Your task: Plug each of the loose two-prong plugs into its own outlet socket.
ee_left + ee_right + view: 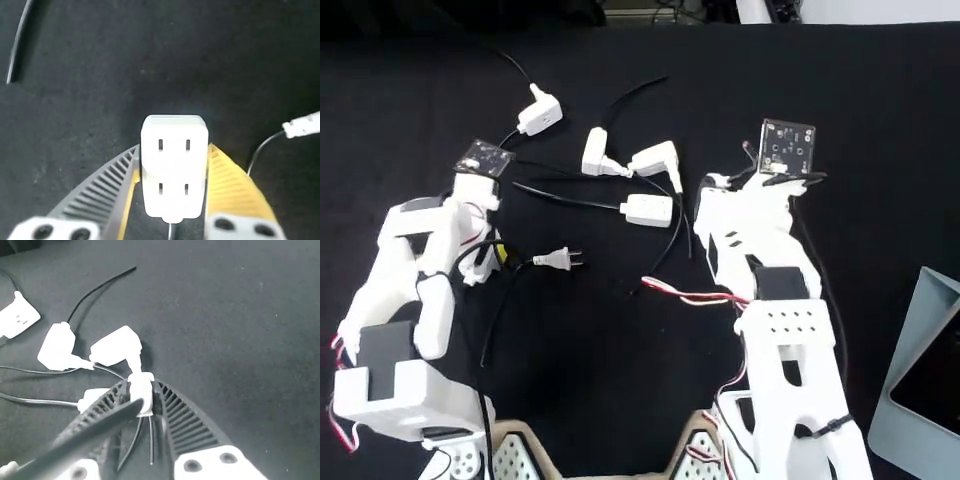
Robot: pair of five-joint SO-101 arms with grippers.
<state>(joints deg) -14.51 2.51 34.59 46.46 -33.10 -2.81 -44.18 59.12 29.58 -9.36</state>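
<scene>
Over on the left, the left end effector [173, 150] is clamped on a white outlet socket [174, 170]. It is a rounded block with two pairs of narrow slots on its face, squeezed between a grey finger [107, 185] and a yellow finger [230, 185], above the black bench [880, 120]. Just beside that arm, the white two-prong plug [558, 259] lies loose on the cloth, prongs pointing toward the middle, its thin cord curling back to the left. Up at the far side sits another white socket block [538, 113] on a black cord. In the centre there is a cluster of three white pieces: one upright-looking body [595, 152], an angled one [655, 158] nose to nose with it, and a flat block [648, 209] just nearer. On the right, the right end effector [141, 386] is closed around a small white connector [142, 399], which is held up clear of the angled white body [115, 347], with thin wires trailing between the fingers.
</scene>
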